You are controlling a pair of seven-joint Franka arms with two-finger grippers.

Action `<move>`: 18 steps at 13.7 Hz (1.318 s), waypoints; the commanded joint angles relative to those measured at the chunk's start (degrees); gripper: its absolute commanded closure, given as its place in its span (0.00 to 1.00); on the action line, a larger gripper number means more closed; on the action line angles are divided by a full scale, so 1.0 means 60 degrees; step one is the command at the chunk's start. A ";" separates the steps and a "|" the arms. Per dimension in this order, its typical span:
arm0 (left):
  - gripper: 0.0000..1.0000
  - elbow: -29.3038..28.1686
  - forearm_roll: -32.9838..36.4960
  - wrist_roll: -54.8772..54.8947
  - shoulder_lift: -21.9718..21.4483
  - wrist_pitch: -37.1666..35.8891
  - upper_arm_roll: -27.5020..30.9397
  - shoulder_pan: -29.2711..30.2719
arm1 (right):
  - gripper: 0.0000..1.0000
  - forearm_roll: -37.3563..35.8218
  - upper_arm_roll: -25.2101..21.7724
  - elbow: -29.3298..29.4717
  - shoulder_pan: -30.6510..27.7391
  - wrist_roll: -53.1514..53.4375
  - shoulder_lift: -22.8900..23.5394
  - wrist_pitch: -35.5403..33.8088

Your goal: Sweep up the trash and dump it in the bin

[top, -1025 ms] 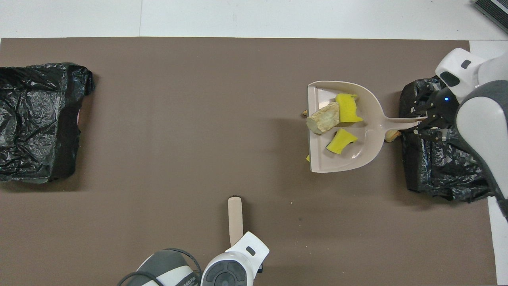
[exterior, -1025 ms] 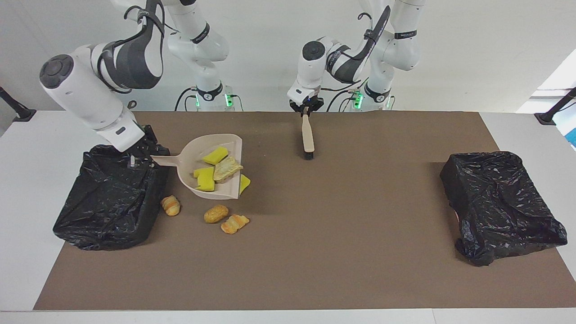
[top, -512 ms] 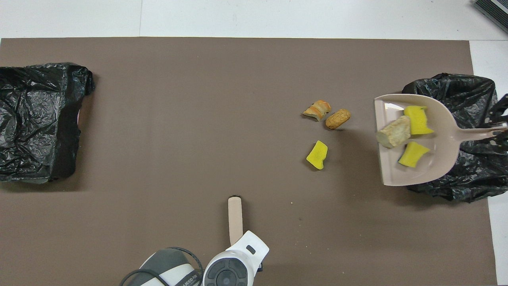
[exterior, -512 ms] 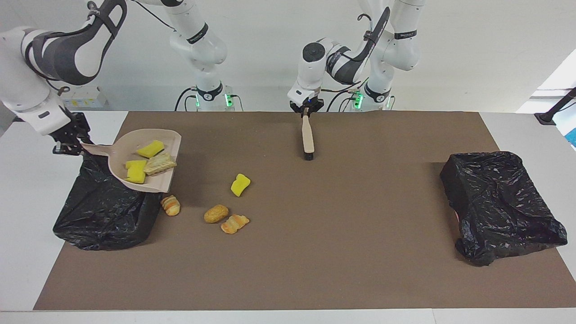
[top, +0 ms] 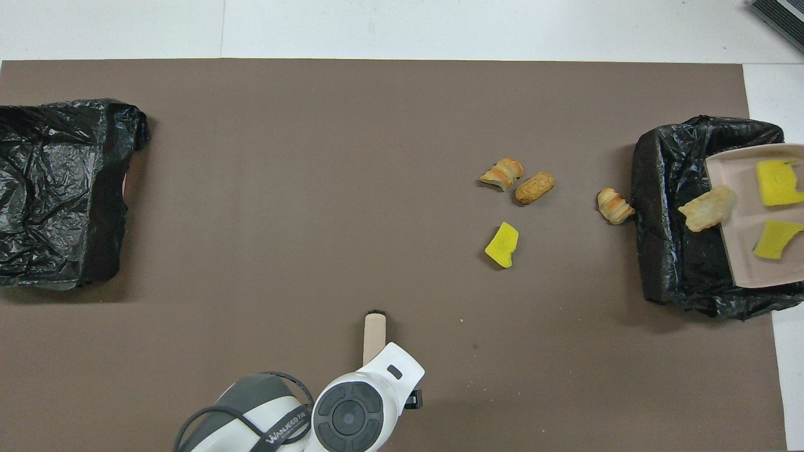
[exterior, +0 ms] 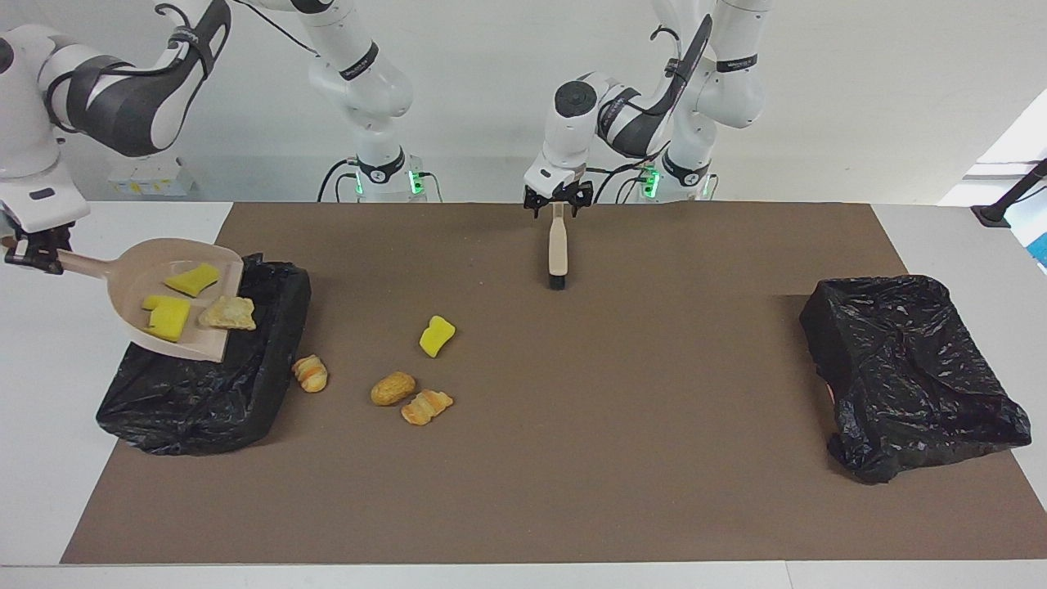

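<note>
My right pincer [exterior: 39,255] is clamped on the dustpan [exterior: 131,274] handle, lip and trash [exterior: 227,312] over the bin [exterior: 204,393]; left pincer [exterior: 558,202] is opening and moving off the brush [exterior: 558,245] handle.

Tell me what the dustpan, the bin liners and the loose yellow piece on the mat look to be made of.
Dustpan: seemingly rigid moulded plastic, beige, smooth matte, one piece with its handle.
Bin liners: thin black plastic film, glossy and heavily crinkled, with bright highlights along the folds.
Yellow piece: probably foam sponge, dull and soft-edged, with an irregular cut outline; its texture is too fine to confirm.
</note>
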 commanded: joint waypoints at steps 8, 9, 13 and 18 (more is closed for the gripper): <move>0.00 0.4515 0.1416 0.2490 0.1205 -0.1934 0.0052 0.2514 | 1.00 -0.4269 0.0073 -0.2505 0.1140 0.3704 -0.1315 0.1106; 0.00 0.4938 0.1430 0.2870 0.1205 -0.2443 0.0053 0.2953 | 1.00 -0.4270 0.0073 -0.2637 0.1126 0.3795 -0.1330 0.1106; 0.00 0.6419 0.1562 0.4410 0.1175 -0.4101 0.0067 0.4477 | 1.00 -0.4869 0.0073 -0.2653 0.1009 0.3796 -0.1316 0.1457; 0.00 0.7328 0.1562 0.6106 0.0942 -0.4949 0.0126 0.6454 | 1.00 -0.5486 0.0146 -0.2623 0.1155 0.3663 -0.1374 0.1399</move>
